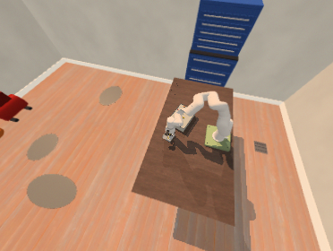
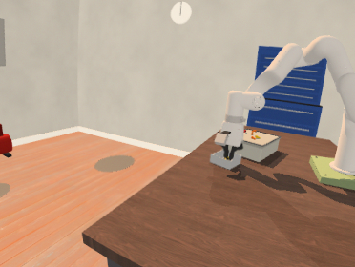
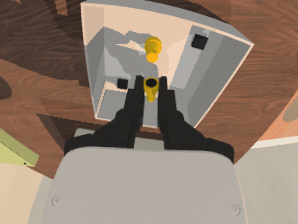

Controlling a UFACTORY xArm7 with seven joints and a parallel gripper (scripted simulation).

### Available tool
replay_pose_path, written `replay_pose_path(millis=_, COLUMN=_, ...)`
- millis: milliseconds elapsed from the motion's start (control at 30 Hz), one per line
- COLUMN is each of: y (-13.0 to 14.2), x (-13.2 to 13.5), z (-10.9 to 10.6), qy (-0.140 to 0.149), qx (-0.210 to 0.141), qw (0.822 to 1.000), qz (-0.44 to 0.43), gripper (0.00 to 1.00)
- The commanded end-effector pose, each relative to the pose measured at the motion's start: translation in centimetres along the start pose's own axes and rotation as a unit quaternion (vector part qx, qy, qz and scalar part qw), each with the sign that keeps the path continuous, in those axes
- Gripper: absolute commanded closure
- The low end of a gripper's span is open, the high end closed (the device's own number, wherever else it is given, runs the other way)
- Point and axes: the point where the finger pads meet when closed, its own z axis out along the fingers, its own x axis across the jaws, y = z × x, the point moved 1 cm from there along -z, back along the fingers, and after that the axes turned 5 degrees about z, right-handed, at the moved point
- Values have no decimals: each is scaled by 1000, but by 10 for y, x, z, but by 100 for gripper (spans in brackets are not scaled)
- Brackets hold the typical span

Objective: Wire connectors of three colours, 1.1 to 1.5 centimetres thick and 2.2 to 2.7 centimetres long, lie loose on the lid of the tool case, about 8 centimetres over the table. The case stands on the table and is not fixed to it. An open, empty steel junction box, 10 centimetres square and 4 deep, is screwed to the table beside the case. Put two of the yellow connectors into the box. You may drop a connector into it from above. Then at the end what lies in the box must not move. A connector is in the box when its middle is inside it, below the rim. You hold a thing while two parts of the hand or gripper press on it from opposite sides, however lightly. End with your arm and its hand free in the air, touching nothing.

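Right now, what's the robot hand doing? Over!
Gripper shut on yellow connector, low over box. One yellow already inside. Nothing in the way.

High overhead, side exterior, downward wrist

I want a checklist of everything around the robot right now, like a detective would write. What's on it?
Surface: dark wooden table; the arm's green base plate sits on it.
Job's things: open steel box with one yellow connector lying inside; a second yellow connector held over the box; tool case beside the box with small coloured connectors on its lid.
Clutter: nothing seen.
Pincer: pincer shut on the second yellow connector, pointing down into the box.
Cables: nothing seen.
Surroundings: blue drawer cabinet, round wall clock, wooden floor with grey round patches, something red at the left edge.
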Motion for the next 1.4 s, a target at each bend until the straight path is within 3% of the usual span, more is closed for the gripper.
replay_pose_path(millis=0, y=-1, x=4, z=2, qy=4, qx=0, qw=1000, qz=0, gripper=98)
replay_pose_path(millis=167, y=-1, x=4, z=2, qy=4, qx=0, qw=1000, qz=0, gripper=98)
replay_pose_path(millis=200, y=-1, x=4, z=2, qy=4, qx=0, qw=1000, qz=0, gripper=71)
replay_pose_path(millis=1367, y=-1, x=4, z=2, qy=4, qx=0, qw=1000, qz=0, gripper=71)
